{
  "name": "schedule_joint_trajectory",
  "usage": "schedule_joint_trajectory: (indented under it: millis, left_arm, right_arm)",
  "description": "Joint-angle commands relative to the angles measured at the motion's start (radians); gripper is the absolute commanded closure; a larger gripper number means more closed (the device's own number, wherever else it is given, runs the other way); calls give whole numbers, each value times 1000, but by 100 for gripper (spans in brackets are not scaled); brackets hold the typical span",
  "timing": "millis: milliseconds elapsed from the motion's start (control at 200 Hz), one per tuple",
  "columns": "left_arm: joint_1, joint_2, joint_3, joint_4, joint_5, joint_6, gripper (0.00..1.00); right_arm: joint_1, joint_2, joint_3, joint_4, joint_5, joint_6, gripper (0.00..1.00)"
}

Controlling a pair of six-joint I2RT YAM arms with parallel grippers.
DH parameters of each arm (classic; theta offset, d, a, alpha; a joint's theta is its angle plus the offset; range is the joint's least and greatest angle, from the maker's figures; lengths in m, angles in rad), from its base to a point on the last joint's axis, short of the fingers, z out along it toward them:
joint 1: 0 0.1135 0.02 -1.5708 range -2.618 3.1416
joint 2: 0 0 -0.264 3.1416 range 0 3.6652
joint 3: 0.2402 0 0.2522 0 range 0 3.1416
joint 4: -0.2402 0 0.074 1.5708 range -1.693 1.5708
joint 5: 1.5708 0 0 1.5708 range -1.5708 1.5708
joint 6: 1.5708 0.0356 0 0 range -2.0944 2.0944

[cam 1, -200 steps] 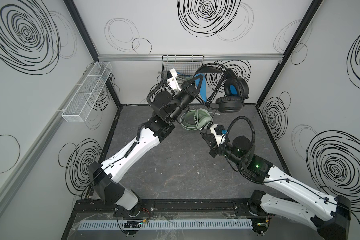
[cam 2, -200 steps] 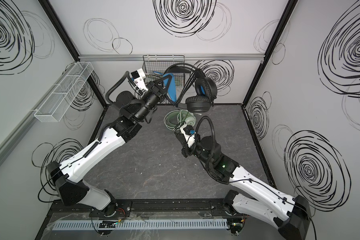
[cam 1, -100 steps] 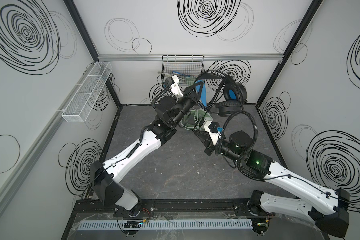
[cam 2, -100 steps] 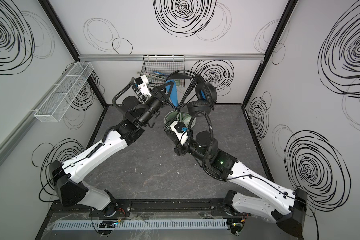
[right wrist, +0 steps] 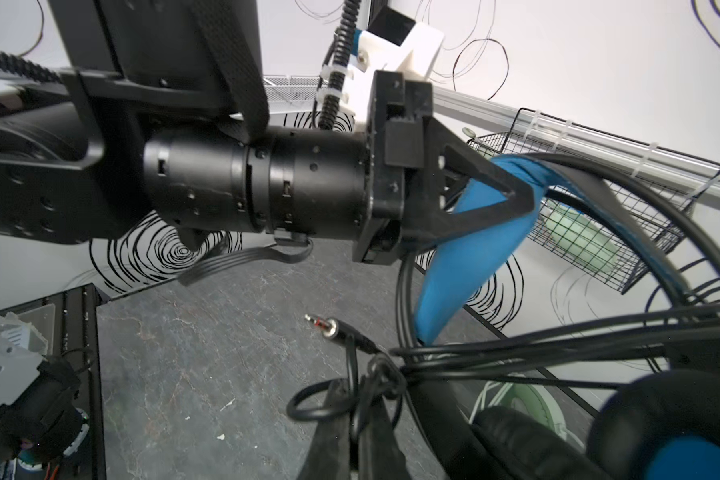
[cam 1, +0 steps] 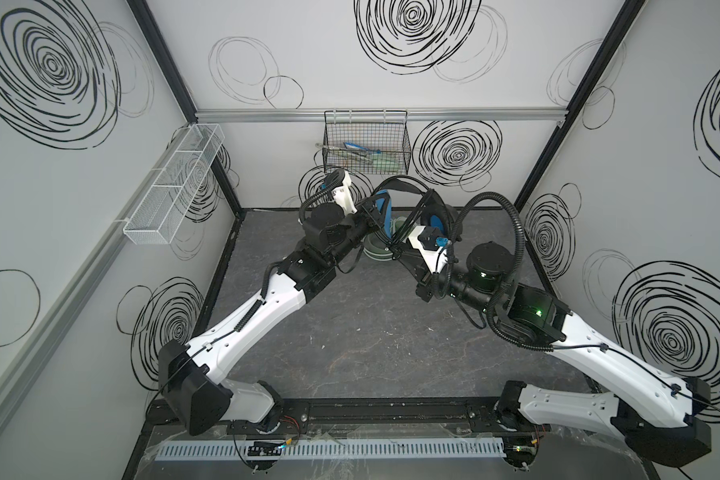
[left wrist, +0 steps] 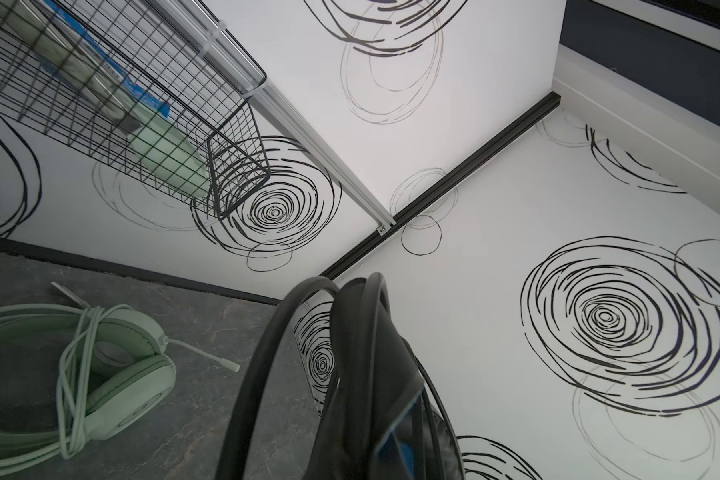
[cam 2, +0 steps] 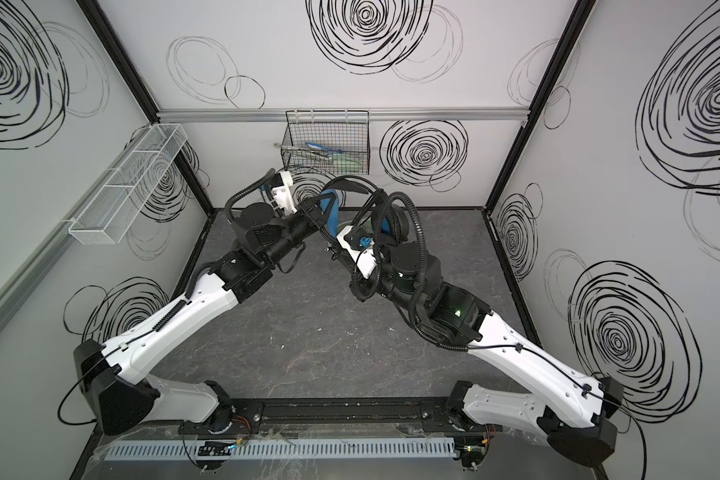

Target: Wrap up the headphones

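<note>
The black headphones (cam 1: 400, 183) with blue headband padding (right wrist: 454, 266) hang in the air at the back middle. My left gripper (cam 1: 376, 216) is shut on their headband (left wrist: 366, 374). My right gripper (right wrist: 358, 399) is shut on the black cord (right wrist: 516, 357), just below the left gripper (right wrist: 495, 187). Several cord turns run across the earcups (right wrist: 661, 424), and the jack plug (right wrist: 321, 324) sticks out free. The mint-green headphones (left wrist: 117, 365) lie on the table behind, their pale cord wound round them. In both top views the arms hide most of them (cam 1: 377, 252).
A black wire basket (cam 1: 366, 143) with a few items hangs on the back wall just above the grippers. A white mesh rack (cam 1: 175, 183) is fixed to the left wall. The grey table (cam 1: 350, 332) spreads out in front of both arms.
My right gripper has risen and moved back-left with the cord, ending close under the left gripper. The black headphones have come down and left a little with the left gripper.
</note>
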Motion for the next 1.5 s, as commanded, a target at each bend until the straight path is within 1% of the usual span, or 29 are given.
schedule_joint_trajectory:
  millis: [0, 125, 250, 450, 620, 765, 891, 1026, 1136, 1186, 1251, 1406, 1496]
  left_arm:
    - [26, -49, -24, -18, 10, 73, 100]
    - [34, -58, -11, -102, 41, 115, 100]
    - [49, -50, 3, -189, 100, 152, 100]
    - [44, -40, 1, -305, 161, 209, 100]
    - [46, -62, -49, -304, 208, 221, 100]
    - [49, -47, -56, -303, 289, 228, 100]
    - [50, 0, -71, -297, 389, 203, 100]
    - [27, 25, -110, -300, 398, 206, 100]
    - [19, 37, -175, -279, 405, 202, 100]
    - [16, 39, -218, -247, 414, 185, 100]
    - [8, 40, -277, -191, 427, 157, 100]
    - [-5, 70, -412, -59, 461, 95, 100]
    - [-19, 96, -462, -9, 474, 73, 100]
  right_arm:
    - [2, -26, 60, -88, 63, -83, 100]
    - [-9, -39, 77, -137, 85, -130, 100]
    - [-8, -27, 106, -186, 112, -177, 100]
    - [-9, -2, 133, -229, 185, -226, 100]
    - [-13, 9, 88, -241, 282, -310, 100]
    - [-32, -3, -4, -202, 328, -382, 100]
    - [-87, -23, -77, -157, 304, -404, 100]
    - [-123, -59, -141, -133, 246, -432, 100]
    - [-170, -89, -197, -119, 163, -395, 100]
    - [-181, -96, -226, -117, 134, -380, 100]
    - [-183, -98, -270, -112, 130, -360, 100]
    - [-194, -96, -420, -87, 73, -320, 100]
    - [-194, -89, -475, -78, 45, -284, 100]
